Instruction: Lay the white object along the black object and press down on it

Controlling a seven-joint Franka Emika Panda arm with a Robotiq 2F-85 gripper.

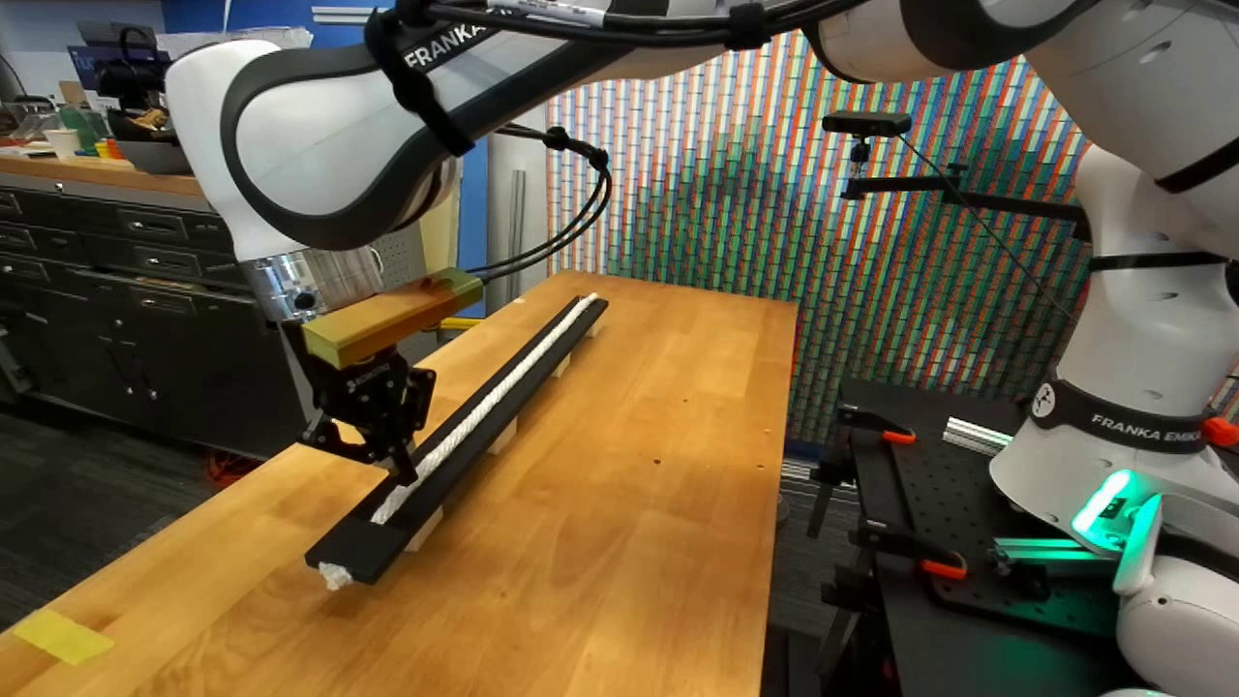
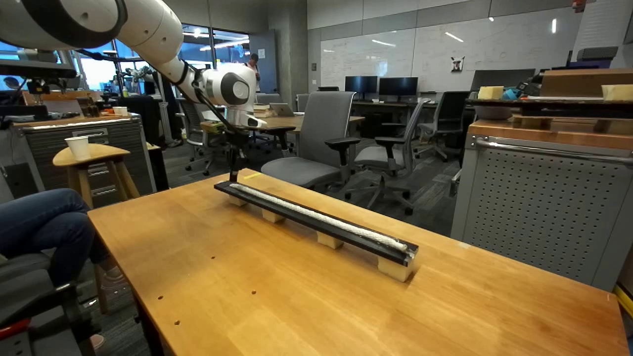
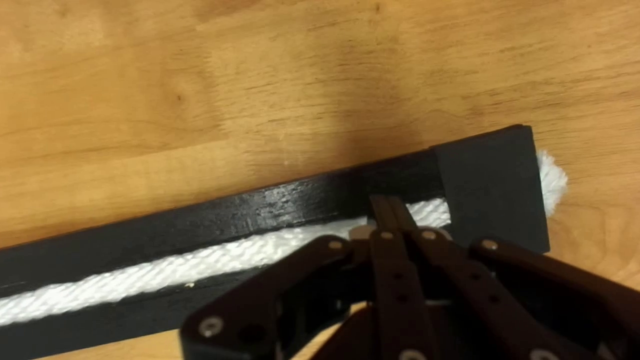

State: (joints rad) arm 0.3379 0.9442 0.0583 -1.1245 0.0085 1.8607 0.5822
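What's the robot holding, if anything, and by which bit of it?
Nothing: in the wrist view the gripper is shut, its jaws together with nothing between them. The white rope just lies along the black rail.

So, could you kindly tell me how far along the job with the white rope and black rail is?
Laying looks done: the white rope runs along the black rail in both exterior views. Pressing seems in hand: the shut gripper sits low over the rope near the black band, though contact is unclear. Probably left: pressing the remaining length; how firmly the rope sits there is unclear.
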